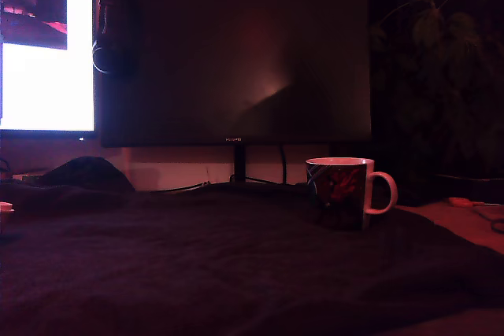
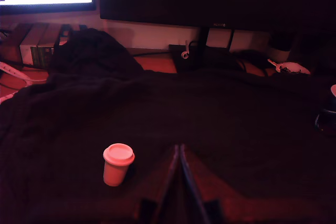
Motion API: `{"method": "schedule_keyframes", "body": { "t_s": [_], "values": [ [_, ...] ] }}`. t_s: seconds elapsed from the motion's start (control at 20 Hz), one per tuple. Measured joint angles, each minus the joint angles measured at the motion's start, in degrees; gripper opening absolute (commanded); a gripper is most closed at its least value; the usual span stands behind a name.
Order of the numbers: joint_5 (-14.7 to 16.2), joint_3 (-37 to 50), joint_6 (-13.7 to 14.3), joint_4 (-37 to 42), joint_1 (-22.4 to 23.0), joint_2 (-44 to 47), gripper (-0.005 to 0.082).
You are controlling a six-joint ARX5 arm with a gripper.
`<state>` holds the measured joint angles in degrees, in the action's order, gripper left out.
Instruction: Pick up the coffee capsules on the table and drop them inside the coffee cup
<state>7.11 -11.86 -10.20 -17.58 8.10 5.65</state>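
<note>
Bench (image 1: 236, 265) under dark wrinkled cloth. Coffee cup (image 1: 342, 193) upright toward the exterior view's right. One coffee capsule (image 2: 118, 164) stands on the cloth beside the gripper (image 2: 178, 148), apart from it. Gripper looks clenched, empty; dim light.

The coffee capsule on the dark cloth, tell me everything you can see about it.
The coffee capsule shows whole only in the wrist view. It is a small pale, whitish-pink pod shaped like a tiny cup: a flat, round, wider rim on top and a tapered body below. It looks like smooth plastic, though the dim red light hides detail. It stands upright on the table, resting on the dark wrinkled cloth. Nothing else touches it; the gripper, fingers together, sits beside it with a clear gap.
</note>
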Motion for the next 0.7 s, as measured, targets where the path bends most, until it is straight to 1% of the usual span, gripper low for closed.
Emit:
{"method": "schedule_keyframes", "body": {
  "t_s": [0.05,0.15,0.55,0.7],
  "values": [
    [-0.9,0.1,1.0,0.9,0.0,-0.2,-0.0024],
    [-1.2,0.3,1.8,2.5,0.0,-1.0,-0.0024],
    [-1.2,0.3,1.9,2.5,0.0,-1.1,-0.0024],
    [-1.5,0.3,1.4,2.5,0.0,-1.1,-0.0024]
  ]
}}
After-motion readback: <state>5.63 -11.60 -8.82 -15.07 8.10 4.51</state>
